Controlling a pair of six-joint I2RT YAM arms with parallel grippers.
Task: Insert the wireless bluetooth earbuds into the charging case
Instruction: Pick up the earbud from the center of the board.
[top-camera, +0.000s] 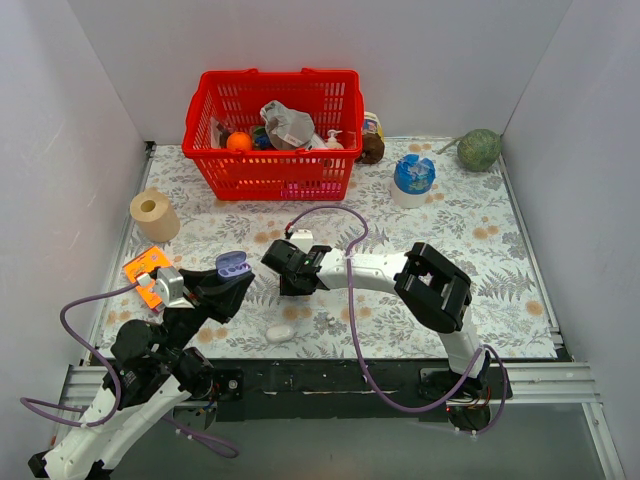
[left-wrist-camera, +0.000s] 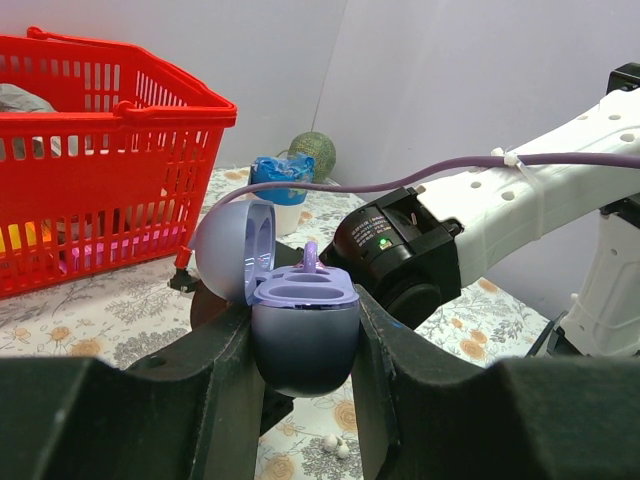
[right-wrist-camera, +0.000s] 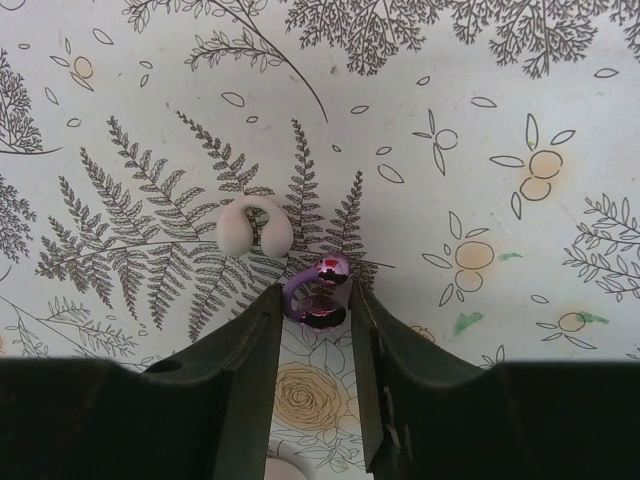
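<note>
My left gripper (left-wrist-camera: 305, 345) is shut on the charging case (left-wrist-camera: 305, 340), a blue-grey case held upright with its lid (left-wrist-camera: 235, 250) open. A purple earbud (left-wrist-camera: 310, 258) sticks up from its far slot. From above, the case (top-camera: 232, 264) sits at the left gripper's (top-camera: 230, 280) tip. My right gripper (right-wrist-camera: 318, 305) is partly open around a shiny purple earbud (right-wrist-camera: 322, 293) on the floral cloth. From above, the right gripper (top-camera: 288, 275) is just right of the case.
A white C-shaped earbud (right-wrist-camera: 254, 222) lies on the cloth just beyond the right fingers. A white oval object (top-camera: 281, 332) lies near the front edge. A red basket (top-camera: 272, 130), a paper roll (top-camera: 154, 213), an orange item (top-camera: 147, 274) and a blue-topped cup (top-camera: 413, 178) stand around.
</note>
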